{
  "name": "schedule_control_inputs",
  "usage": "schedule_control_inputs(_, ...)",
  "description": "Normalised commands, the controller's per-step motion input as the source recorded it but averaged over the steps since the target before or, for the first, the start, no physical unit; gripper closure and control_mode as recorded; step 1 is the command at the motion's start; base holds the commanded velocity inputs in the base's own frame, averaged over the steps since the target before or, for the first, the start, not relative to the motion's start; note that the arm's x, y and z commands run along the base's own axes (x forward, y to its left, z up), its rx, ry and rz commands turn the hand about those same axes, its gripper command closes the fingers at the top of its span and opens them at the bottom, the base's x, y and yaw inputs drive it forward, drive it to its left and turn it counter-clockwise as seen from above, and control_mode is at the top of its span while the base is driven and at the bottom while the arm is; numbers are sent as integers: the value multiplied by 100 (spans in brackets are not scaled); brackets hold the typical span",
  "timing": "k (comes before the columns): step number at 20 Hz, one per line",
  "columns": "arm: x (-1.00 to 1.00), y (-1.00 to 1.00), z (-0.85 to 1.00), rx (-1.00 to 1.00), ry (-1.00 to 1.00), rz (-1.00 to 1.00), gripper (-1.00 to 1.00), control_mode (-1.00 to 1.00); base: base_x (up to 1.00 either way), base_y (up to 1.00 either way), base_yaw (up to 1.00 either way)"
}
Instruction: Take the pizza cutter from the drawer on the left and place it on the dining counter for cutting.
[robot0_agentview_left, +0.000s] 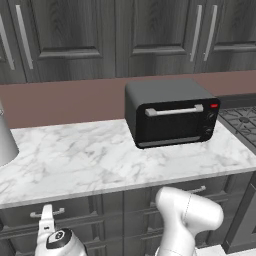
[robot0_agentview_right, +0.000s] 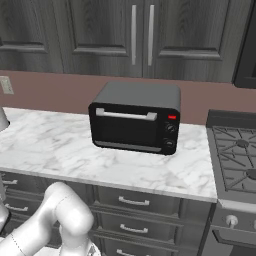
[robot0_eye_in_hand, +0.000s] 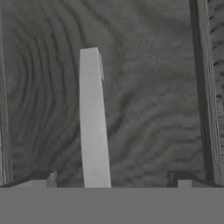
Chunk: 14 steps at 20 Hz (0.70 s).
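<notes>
Straddling the drawer handle, claw.

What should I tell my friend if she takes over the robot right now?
Gripper: open, fingertips on either side of the silver handle of the drawer, right up against its dark wood-grain front. Not shut on the handle yet.
Drawer: closed, in the left bank under the marble counter that carries the black toaster oven.
Pizza cutter: presumably inside the drawer, cannot confirm.
Done: the hand is lined up on the handle.
Left: close on the handle, pull the drawer open, pick out the pizza cutter, carry it to the dining counter and set it down.
</notes>
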Motion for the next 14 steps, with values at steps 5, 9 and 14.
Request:
schedule_control_inputs(5, 7, 0, -26, 0, -9, 0, -100, -100, 0, 0, 0)
schedule_control_inputs(9, 10, -1, -25, 0, -9, 0, -100, -100, 0, 0, 0)
schedule_control_inputs(14, 19, -1, -20, 0, -7, 0, -100, -100, 0, 0, 0)
